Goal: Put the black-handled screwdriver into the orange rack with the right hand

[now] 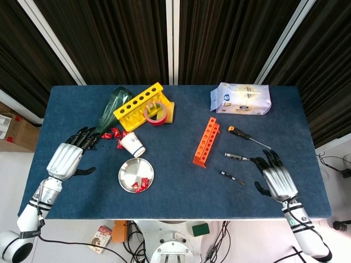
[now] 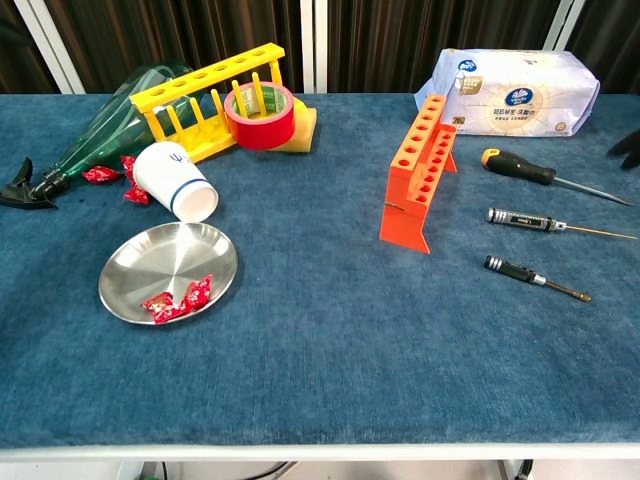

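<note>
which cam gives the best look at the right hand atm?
Head view. It shows the whole right hand from above, fingers apart and holding nothing, above the table beside the tip of a thin screwdriver. The chest view catches only a dark sliver of it at the frame's right edge.
</note>
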